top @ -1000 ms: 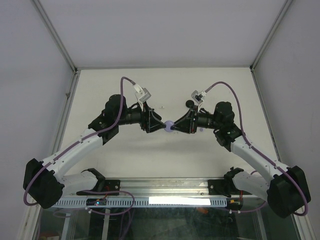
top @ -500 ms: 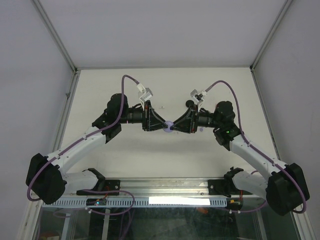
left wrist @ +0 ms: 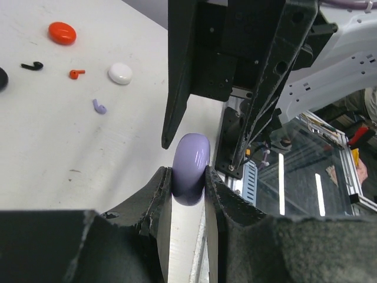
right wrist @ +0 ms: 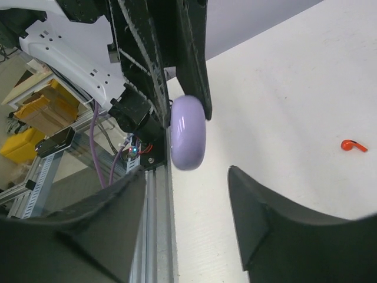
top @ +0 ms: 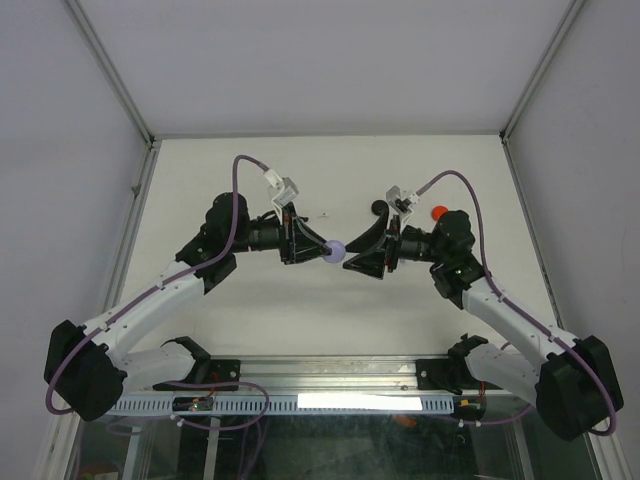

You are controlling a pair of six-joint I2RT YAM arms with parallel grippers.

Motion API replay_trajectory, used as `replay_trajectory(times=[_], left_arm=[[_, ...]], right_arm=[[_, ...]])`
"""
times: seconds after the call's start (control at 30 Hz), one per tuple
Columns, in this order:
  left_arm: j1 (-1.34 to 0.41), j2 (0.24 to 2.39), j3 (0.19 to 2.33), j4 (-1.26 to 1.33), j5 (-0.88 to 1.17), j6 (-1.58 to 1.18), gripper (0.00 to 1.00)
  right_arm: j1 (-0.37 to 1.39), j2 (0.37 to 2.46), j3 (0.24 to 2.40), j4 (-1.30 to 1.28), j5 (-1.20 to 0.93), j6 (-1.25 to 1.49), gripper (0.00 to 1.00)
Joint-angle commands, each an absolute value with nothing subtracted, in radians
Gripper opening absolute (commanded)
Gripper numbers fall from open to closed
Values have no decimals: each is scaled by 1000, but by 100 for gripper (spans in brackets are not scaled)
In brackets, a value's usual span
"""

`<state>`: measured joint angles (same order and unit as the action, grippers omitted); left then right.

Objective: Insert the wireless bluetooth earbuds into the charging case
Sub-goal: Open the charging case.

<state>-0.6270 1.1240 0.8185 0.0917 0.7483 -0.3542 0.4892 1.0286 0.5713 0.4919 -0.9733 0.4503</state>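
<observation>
Grip check: the left tool [left wrist: 188, 183] pinched the purple case [left wrist: 192, 159] up above the table [left wrist: 53, 153].

Its two fingers were close together, squeezing the case by its flat sides. The right tool [right wrist: 187, 183] stood open with nothing in it, just beside the case but not touching it. The case was smooth, shiny and round like a pebble, and it looked shut. I think the lid had to come open next. To do that well, the left tool should hold tight and keep steady while the right tool took the free edge gently, since a shiny case can slip. Down on the table lay the tiny purple earbud [left wrist: 99, 107], a red earbud [left wrist: 76, 73] and a black earbud [left wrist: 32, 66], all well apart from the held case. Each one was shaped like a little comma.
</observation>
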Motion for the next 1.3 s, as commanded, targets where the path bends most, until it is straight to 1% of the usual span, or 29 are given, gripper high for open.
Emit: replay_trajectory(times=[0.0, 0.03, 0.1, 0.27, 0.37, 0.6, 0.97, 1.1, 1.2, 1.27], left_arm=[[-637, 1068, 816, 122, 664, -317, 0], [-644, 1063, 816, 122, 655, -311, 0], [-659, 1057, 822, 121, 638, -299, 0], [-699, 1051, 832, 110, 589, -266, 0], [-722, 1057, 838, 91, 549, -238, 0], [-765, 1062, 860, 60, 495, -192, 0], [-782, 1047, 865, 41, 468, -159, 0], [-784, 1043, 869, 41, 469, -155, 0], [-784, 1042, 869, 41, 467, -152, 0], [-786, 1040, 869, 41, 466, -151, 0]], right_arm=[[489, 986, 528, 641, -963, 371, 66], [493, 983, 510, 681, -961, 368, 69], [497, 980, 483, 733, -944, 354, 71], [514, 997, 427, 904, -915, 341, 70], [522, 1025, 428, 933, -899, 334, 69], [528, 1100, 434, 1046, -915, 400, 61], [535, 1139, 453, 1061, -954, 448, 43], [541, 1155, 459, 1063, -967, 456, 39], [542, 1162, 463, 1063, -975, 465, 38], [542, 1164, 462, 1063, -975, 466, 35]])
